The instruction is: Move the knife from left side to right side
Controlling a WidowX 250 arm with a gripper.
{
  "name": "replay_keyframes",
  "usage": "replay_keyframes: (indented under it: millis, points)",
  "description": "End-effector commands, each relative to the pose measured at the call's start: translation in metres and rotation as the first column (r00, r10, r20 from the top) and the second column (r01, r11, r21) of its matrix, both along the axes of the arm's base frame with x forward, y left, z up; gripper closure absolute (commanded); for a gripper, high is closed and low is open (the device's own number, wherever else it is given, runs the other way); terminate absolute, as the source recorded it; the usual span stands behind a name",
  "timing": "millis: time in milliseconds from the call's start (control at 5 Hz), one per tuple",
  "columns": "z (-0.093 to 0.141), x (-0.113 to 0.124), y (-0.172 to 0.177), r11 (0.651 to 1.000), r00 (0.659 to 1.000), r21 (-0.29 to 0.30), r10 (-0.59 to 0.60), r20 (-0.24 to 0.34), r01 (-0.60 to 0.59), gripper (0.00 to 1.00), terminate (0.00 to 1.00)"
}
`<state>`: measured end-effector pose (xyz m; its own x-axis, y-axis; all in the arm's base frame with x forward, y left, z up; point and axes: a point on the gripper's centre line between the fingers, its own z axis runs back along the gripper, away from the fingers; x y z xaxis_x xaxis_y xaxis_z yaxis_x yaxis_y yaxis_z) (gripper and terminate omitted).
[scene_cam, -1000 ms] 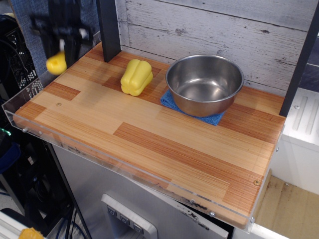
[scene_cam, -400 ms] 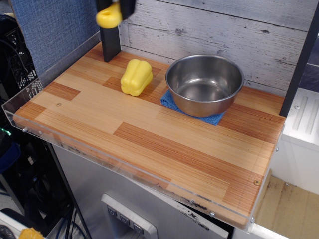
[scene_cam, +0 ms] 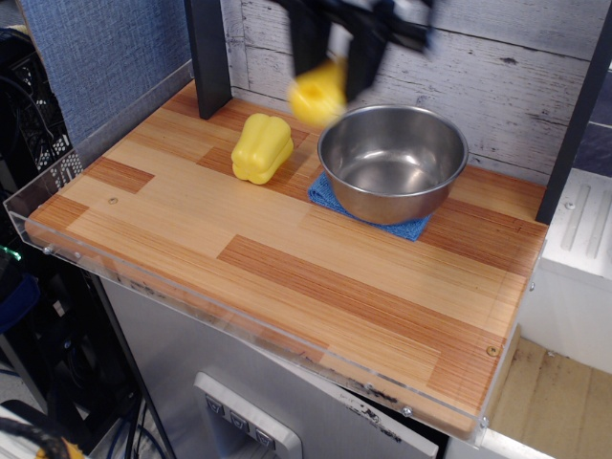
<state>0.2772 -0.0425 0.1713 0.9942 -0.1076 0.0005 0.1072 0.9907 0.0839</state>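
Observation:
My gripper (scene_cam: 337, 59) is blurred with motion at the top of the view, above the back of the table between the pepper and the bowl. It is shut on the knife (scene_cam: 319, 93). Only the knife's chunky yellow handle shows, hanging below the fingers in the air. The white blade is hidden in the gripper. The handle hangs just left of the bowl's rim and right of the yellow toy bell pepper (scene_cam: 261, 147).
A steel bowl (scene_cam: 393, 161) stands on a blue cloth (scene_cam: 330, 194) at the back centre-right. A black post (scene_cam: 208, 57) stands at the back left, another (scene_cam: 574, 124) at the right. The wooden table (scene_cam: 287, 268) has a clear plastic front edge.
The gripper has carried the knife from the far left, up over the back-left post, then right and down to just left of the bowl. Pepper and bowl have not moved.

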Motion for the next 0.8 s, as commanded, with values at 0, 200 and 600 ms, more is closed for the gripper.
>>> replay_keyframes:
  millis: [0,200,600]
  points:
    - [-0.026,-0.025,-0.049,0.987,0.985,0.017,0.159,0.07,-0.16,1.0,0.0]
    - [-0.051,-0.017,-0.066,0.987,0.986,-0.007,0.161,0.03,-0.161,1.0,0.0]
    - [-0.096,-0.006,-0.079,0.993,0.996,-0.106,0.042,-0.075,-0.05,1.0,0.0]
